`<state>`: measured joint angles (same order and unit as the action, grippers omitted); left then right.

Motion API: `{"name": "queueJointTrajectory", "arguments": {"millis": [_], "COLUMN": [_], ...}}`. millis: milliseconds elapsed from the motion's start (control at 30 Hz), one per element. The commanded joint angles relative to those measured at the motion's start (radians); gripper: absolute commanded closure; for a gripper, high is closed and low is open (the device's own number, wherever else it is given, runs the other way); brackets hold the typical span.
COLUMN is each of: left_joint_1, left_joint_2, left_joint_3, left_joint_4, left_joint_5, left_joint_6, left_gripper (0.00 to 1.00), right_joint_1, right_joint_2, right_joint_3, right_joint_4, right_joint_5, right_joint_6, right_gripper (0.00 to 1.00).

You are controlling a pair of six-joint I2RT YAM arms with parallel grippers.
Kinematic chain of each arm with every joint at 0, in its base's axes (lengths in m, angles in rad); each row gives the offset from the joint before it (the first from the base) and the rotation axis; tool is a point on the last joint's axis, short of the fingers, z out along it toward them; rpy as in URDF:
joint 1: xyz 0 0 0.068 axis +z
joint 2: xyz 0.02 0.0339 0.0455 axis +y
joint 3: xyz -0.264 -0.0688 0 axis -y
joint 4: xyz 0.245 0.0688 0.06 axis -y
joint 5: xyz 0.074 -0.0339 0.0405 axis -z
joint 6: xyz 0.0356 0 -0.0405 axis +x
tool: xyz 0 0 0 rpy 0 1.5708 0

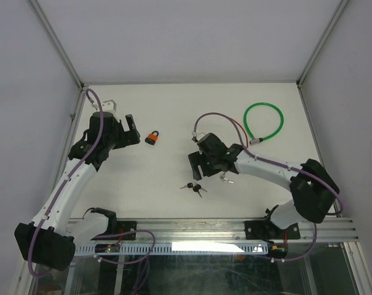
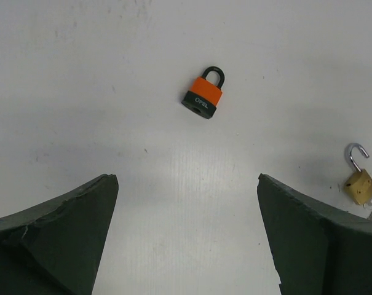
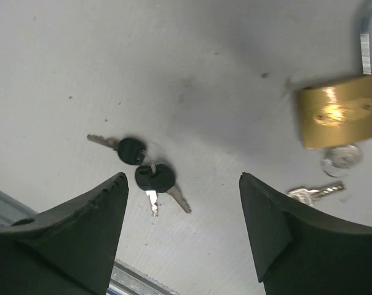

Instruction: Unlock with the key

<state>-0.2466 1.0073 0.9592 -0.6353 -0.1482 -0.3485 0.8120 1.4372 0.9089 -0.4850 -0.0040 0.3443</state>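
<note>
An orange padlock (image 1: 152, 138) with a black shackle lies shut on the white table, just right of my left gripper (image 1: 134, 130). In the left wrist view the padlock (image 2: 203, 95) lies ahead of the open, empty left gripper (image 2: 187, 179). A bunch of black-headed keys (image 1: 195, 187) lies on the table below my right gripper (image 1: 196, 169). In the right wrist view the keys (image 3: 146, 171) lie just ahead of the left finger. The right gripper (image 3: 182, 178) is open and empty above them.
A brass padlock (image 3: 339, 117) with its shackle open lies to the right of the right gripper, with silver keys (image 3: 315, 193) beside it. It also shows in the left wrist view (image 2: 360, 183). A green cable lock (image 1: 264, 121) lies at the back right.
</note>
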Motion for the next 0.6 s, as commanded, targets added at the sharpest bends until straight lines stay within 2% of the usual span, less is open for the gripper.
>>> {"name": "queueJointTrajectory", "arguments": {"millis": [0,400,567], "left_joint_1": [0.013,0.013,0.013], "left_joint_2": [0.034,0.076,0.08], "left_joint_3": [-0.005,-0.014,-0.014], "left_joint_4": [0.037,0.037,0.037], "left_joint_5": [0.093,0.119,0.138], "left_joint_6": [0.05,0.064,0.067], "left_gripper": [0.01,0.01,0.01], "right_joint_1": [0.122,0.221,0.228], "right_joint_2": [0.113,0.32,0.341], "right_joint_3": [0.094,0.211,0.206], "right_joint_4": [0.0,-0.096,-0.094], "right_joint_5": [0.007,0.002,0.029], "right_joint_6": [-0.055,-0.181,-0.184], "right_gripper": [0.26,0.43,0.6]}}
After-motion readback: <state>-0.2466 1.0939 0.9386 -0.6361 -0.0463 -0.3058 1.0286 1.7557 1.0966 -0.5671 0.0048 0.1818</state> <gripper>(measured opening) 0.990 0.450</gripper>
